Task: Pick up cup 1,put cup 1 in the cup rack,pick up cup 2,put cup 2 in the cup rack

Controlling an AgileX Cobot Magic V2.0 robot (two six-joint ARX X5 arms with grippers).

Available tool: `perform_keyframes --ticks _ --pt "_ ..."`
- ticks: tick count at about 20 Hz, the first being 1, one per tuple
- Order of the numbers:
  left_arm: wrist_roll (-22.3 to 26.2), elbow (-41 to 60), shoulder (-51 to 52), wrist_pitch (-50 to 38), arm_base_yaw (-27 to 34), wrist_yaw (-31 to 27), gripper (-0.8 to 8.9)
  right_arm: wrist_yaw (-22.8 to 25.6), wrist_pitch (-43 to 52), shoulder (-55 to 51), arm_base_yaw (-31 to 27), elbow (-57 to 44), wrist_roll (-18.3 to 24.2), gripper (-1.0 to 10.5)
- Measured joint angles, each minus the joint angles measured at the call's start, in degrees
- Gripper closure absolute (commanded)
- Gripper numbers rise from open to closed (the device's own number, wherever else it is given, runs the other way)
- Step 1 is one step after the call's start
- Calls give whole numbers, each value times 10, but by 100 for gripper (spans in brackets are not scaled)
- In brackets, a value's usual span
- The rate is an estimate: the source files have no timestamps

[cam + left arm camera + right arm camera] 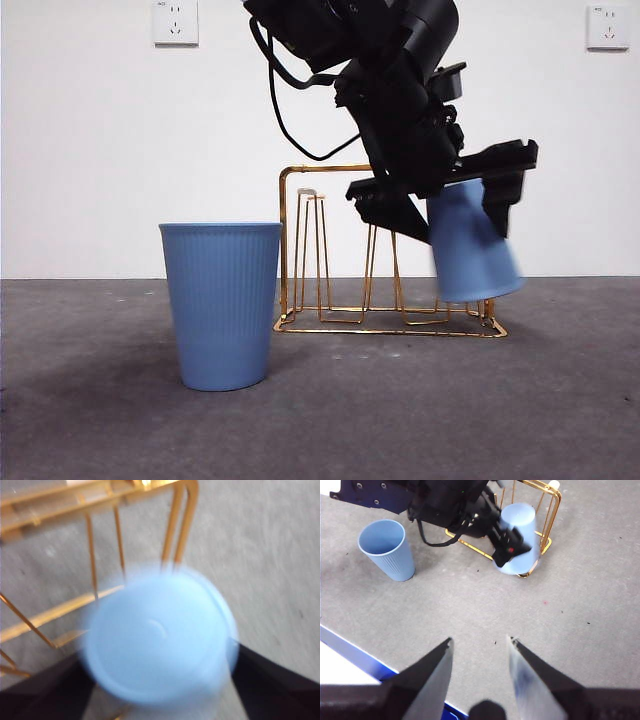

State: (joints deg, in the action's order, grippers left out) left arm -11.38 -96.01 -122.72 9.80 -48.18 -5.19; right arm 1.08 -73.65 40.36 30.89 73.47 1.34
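My left gripper (455,205) is opening around a light blue ribbed cup (472,245), upside down and tilted at the right end of the gold wire cup rack (325,169). The cup's rim hangs just above the rack's base. The left wrist view shows the cup's blurred bottom (157,640) between my jaws, with the rack's pegs (180,530) right beside it. A second blue cup (222,305) stands upright on the table, left of the rack. My right gripper (480,645) hovers open over bare table, away from the tilted cup (520,535) and the standing cup (387,550).
The grey table top (400,420) runs up to a white wall with two sockets (175,22). A blue and white table edge (350,650) lies near my right gripper. The left arm's black cable (285,110) loops above the rack.
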Motion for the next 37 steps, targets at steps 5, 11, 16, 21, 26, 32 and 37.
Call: perform_keyframes --ticks 5,11,16,21,26,32,37 --pt "2 0 2 4 -2 8 366 0 0 0 0 0 4 761" --pt "2 -4 9 63 -1 31 369 0 0 0 0 0 12 761" --pt "2 -7 13 101 -2 51 371 0 0 0 0 0 13 761" --pt "2 -7 27 155 -2 72 374 0 0 0 0 0 15 761" --pt "-10 -3 49 216 -6 98 374 0 5 0 0 0 15 761" --pt "-26 3 59 212 -6 99 374 0 14 0 0 0 15 761" --pt "-28 3 59 190 -2 99 373 0 12 0 0 0 15 761"
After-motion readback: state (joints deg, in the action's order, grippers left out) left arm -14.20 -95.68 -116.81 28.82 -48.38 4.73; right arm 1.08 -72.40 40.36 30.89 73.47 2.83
